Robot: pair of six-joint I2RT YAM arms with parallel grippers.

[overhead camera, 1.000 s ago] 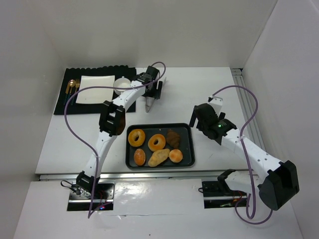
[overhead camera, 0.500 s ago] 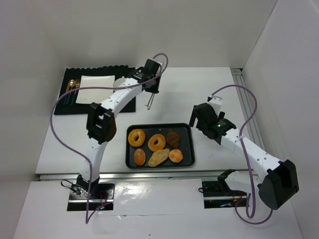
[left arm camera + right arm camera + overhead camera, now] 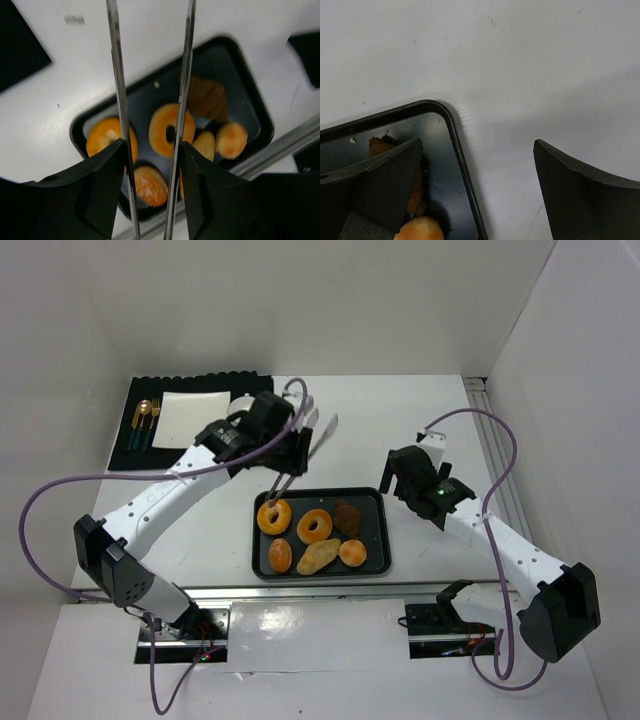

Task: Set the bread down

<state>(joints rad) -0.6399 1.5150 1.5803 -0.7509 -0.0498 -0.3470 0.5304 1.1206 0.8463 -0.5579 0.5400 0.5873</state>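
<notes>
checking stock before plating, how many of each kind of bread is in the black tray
orange-brown ring bread: 1
yellower ring bread: 1
holeless rolls: 3
dark brown pastry: 1
total: 6

white table (image 3: 400,410) | blk tray (image 3: 376,525) ctr-near | blk mat (image 3: 122,455) far-L corner

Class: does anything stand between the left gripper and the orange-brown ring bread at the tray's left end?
Nothing visible blocks it. The left gripper holds tongs that slant down toward the bread, which lies uncovered. The yellower ring sits beside it, not over it.
</notes>
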